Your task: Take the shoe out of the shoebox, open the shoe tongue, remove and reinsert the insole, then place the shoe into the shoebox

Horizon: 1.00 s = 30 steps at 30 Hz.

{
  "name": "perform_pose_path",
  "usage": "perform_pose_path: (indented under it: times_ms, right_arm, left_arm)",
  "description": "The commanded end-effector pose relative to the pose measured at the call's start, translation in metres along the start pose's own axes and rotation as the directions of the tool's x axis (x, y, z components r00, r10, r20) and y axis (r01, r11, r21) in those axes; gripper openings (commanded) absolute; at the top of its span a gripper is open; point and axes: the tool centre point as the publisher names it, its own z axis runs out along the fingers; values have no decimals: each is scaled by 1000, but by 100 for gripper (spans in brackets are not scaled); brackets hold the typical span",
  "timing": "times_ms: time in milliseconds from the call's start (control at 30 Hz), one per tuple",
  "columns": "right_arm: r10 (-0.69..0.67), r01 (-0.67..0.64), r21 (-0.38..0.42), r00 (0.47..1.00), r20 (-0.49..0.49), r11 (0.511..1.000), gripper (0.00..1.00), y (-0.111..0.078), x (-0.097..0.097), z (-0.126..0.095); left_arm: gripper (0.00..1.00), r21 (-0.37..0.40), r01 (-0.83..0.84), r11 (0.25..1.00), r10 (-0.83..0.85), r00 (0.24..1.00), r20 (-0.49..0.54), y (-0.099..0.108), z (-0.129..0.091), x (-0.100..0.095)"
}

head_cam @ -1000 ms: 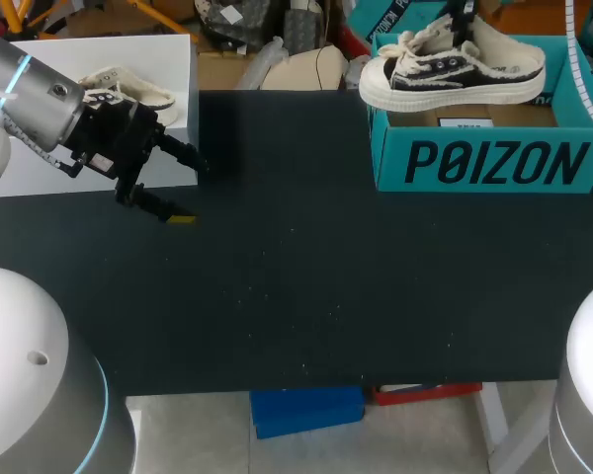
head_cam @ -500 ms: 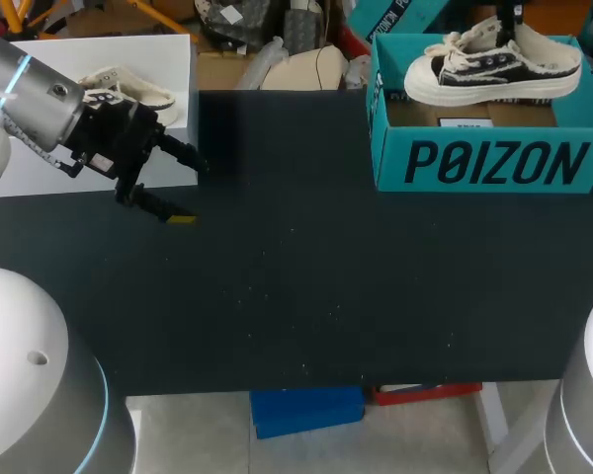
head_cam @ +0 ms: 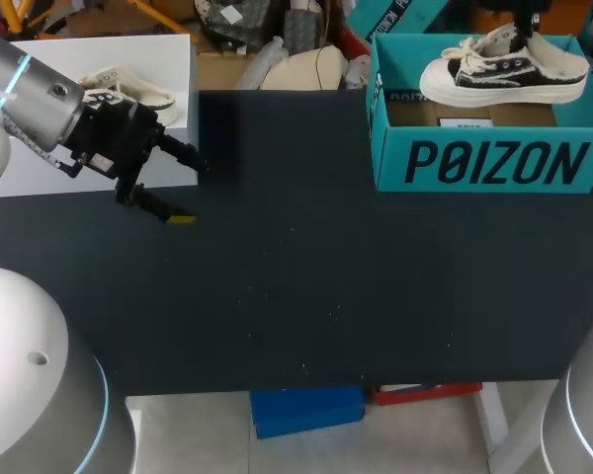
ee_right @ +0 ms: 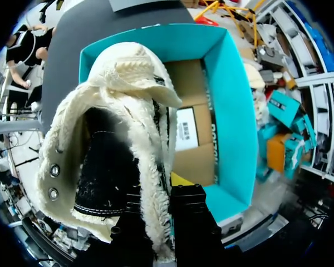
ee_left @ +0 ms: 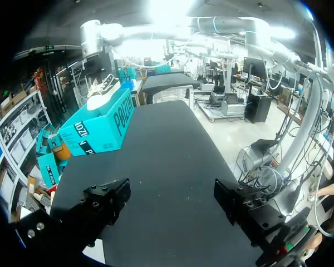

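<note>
A black-and-cream shoe (head_cam: pixel 504 69) hangs just above the open teal shoebox (head_cam: pixel 489 163) at the back right of the table. My right gripper (head_cam: pixel 523 28) comes down from behind and is shut on the shoe's fuzzy side collar. In the right wrist view the shoe (ee_right: pixel 122 139) fills the space ahead of the gripper (ee_right: pixel 156 214), with the shoebox (ee_right: pixel 234 122) and its cardboard floor below. My left gripper (head_cam: pixel 188 190) stands open over the table's left side, nothing between its fingers. In the left wrist view the shoebox (ee_left: pixel 100 130) lies far ahead of the open left gripper (ee_left: pixel 172 203).
A white box (head_cam: pixel 168 59) stands at the back left, holding another pale shoe (head_cam: pixel 138 91), right behind my left gripper. The black table top (head_cam: pixel 306 286) stretches between the two boxes.
My right arm has carried the shoe to the right and further back, from over the shoebox's front left corner to over its middle. The left arm has stayed still.
</note>
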Motion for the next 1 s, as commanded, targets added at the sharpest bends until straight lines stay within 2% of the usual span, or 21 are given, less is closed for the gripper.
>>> perform_pose_path:
  times_ms: [33,333,700,1000]
  right_arm:
    - [-5,5,-2,998,-61,1000,0,1,-16,11]
    - [-15,12,-31,996,-83,999,0,11,-25,36]
    - [6,-16,-84,993,-119,996,0,24,-7,86]
    - [9,-20,-90,992,-126,996,0,34,-1,122]
  left_arm:
    - [100,-4,1,1000,-1,1000,0,-1,0,1]
    - [100,-4,1,1000,-1,1000,0,-1,0,1]
    - [100,-4,1,1000,-1,1000,0,-1,0,1]
    - [100,-4,1,1000,-1,1000,0,-1,0,1]
